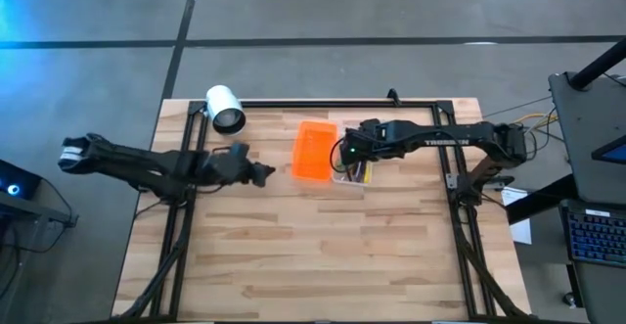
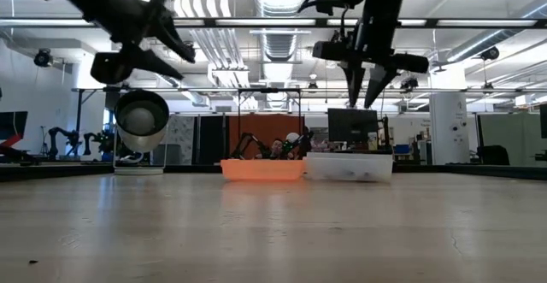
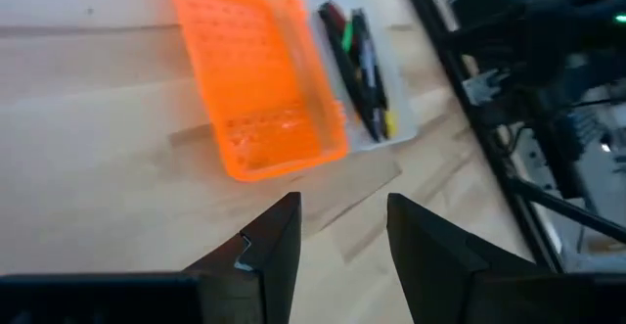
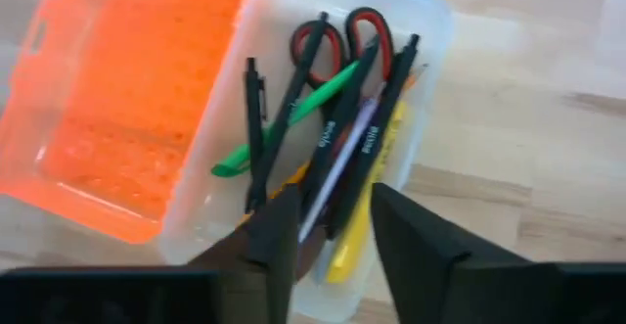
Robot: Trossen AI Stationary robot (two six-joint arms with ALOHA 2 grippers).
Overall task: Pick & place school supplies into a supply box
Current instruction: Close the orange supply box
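The supply box lies open on the table. Its clear tray (image 4: 421, 89) holds several pens (image 4: 337, 138), green, yellow and dark ones, and the red-handled scissors (image 4: 342, 32). The orange lid (image 1: 315, 151) lies flat next to the tray (image 1: 353, 174), on the side toward the table's left. My right gripper (image 4: 331, 234) hangs open and empty above the tray, fingers pointing down, well clear of it in the low view (image 2: 366, 85). My left gripper (image 1: 262, 174) is open and empty, raised above the table left of the lid (image 3: 259, 69).
A white cylinder (image 1: 225, 109) lies on its side near the table's far left corner, its open end toward the near edge. A black frame (image 1: 333, 102) runs along the far edge and down both sides. Bare wood (image 1: 323, 255) fills the near half.
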